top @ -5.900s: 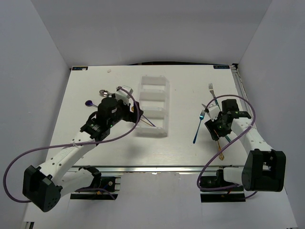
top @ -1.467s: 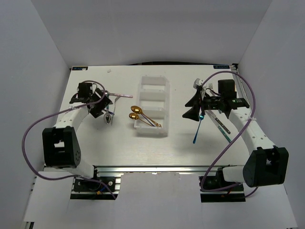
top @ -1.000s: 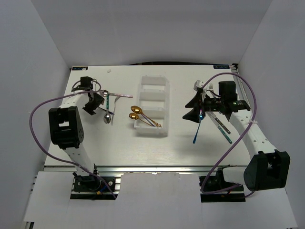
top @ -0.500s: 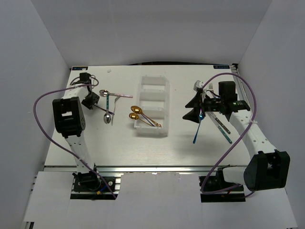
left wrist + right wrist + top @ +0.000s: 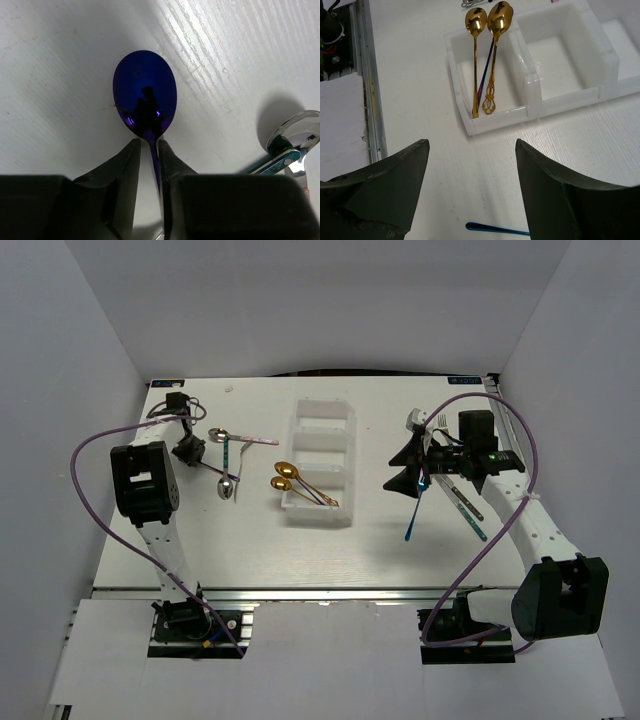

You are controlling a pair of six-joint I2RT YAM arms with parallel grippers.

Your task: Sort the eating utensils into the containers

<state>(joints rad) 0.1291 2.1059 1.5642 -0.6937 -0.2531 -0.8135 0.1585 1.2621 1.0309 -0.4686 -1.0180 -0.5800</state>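
A blue-purple spoon (image 5: 145,100) lies on the table at the far left. My left gripper (image 5: 148,145) (image 5: 188,450) straddles its thin neck; the jaws are narrow, the handle lies against the right finger, and a slit of table shows beside the left one. The containers, a white tray (image 5: 352,470) (image 5: 492,122), hold two gold spoons (image 5: 290,480) (image 5: 492,50) and a purple handle in the nearest compartment. My right gripper (image 5: 410,462) (image 5: 472,155) hovers open and holds nothing. It is right of the tray, above a blue fork (image 5: 417,505) (image 5: 495,230).
A teal-handled silver spoon (image 5: 226,465) (image 5: 285,150) and a pink-handled spoon (image 5: 245,437) lie just right of the left gripper. A teal-handled knife (image 5: 468,510) and a silver fork (image 5: 441,423) lie by the right arm. The table's left edge is close to the left gripper.
The left arm has drawn in over the blue spoon at the far left and settled there. The right arm has risen and moved nearer the tray.
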